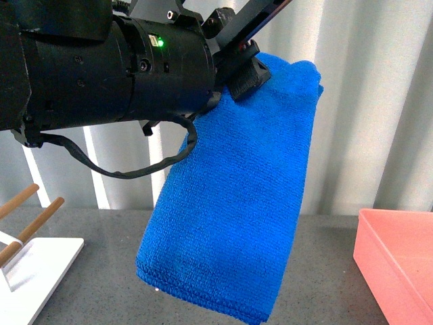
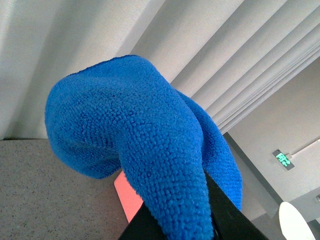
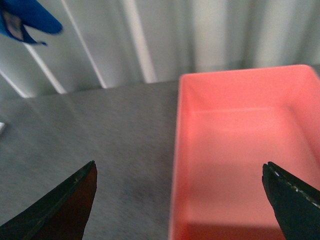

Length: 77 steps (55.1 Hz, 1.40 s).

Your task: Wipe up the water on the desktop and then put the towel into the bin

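The blue towel (image 1: 243,196) hangs high over the dark speckled desktop (image 1: 108,284), pinched at its top corner by my left gripper (image 1: 252,68), which is shut on it. In the left wrist view the towel (image 2: 130,135) bulges out from between the black fingers (image 2: 225,220), with the desktop (image 2: 45,185) below and a strip of the bin (image 2: 127,195) behind it. The salmon-pink bin (image 1: 399,264) stands at the right, empty in the right wrist view (image 3: 240,150). My right gripper (image 3: 180,192) hovers open over the bin's near wall. No water shows on the desktop (image 3: 90,135).
A white rack base (image 1: 37,267) with wooden rods (image 1: 30,223) stands at the front left. White vertical blinds (image 1: 365,101) close off the back. A corner of the towel (image 3: 27,17) also shows in the right wrist view.
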Available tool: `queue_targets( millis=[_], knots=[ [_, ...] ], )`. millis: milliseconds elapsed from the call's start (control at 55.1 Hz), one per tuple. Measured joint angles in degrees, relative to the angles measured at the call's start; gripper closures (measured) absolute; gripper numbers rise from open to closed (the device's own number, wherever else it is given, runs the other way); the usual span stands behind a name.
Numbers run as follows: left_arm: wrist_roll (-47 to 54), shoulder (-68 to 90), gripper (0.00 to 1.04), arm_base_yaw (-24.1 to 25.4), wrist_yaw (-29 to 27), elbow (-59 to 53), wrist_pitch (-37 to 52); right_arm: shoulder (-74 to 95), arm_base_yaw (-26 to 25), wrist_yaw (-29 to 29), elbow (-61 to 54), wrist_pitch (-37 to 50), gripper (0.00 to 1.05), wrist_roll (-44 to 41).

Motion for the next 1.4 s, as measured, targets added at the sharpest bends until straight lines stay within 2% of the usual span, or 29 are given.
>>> queue_targets(
  millis=[145, 254, 381, 599, 745, 890, 1199, 1399],
  knots=[
    [0.0, -0.11, 0.99, 0.0, -0.04, 0.0, 0.0, 17.77, 1.11, -13.05, 5.73, 13.05, 0.07, 4.85],
    [0.0, -0.11, 0.99, 0.0, -0.02, 0.0, 0.0, 26.91, 3.93, -16.13, 9.22, 18.32, 0.07, 9.68],
    [0.0, -0.11, 0.99, 0.0, -0.02, 0.0, 0.0, 32.98, 8.5, -16.44, 11.93, 23.21, 0.07, 13.16],
    [0.0, -0.11, 0.99, 0.0, -0.02, -0.02, 0.0, 37.81, 16.11, -17.35, 15.04, 27.21, 0.07, 13.46],
    [0.02, -0.11, 0.99, 0.0, -0.02, 0.0, 0.0, 44.46, 21.22, -13.77, 19.41, 28.37, 0.07, 12.52],
    [0.0, -0.11, 0.99, 0.0, -0.02, 0.0, 0.0, 49.81, 23.8, -13.4, 23.02, 30.67, 0.07, 12.66],
    [0.04, -0.11, 0.99, 0.0, -0.04, -0.02, 0.0, 56.68, 30.25, -16.87, 29.09, 38.38, 0.07, 13.6],
    [0.2, -0.13, 0.99, 0.17, -0.57, 0.0, 0.0, 59.43, 32.41, -14.78, 31.15, 40.11, 0.07, 14.12]
  ],
)
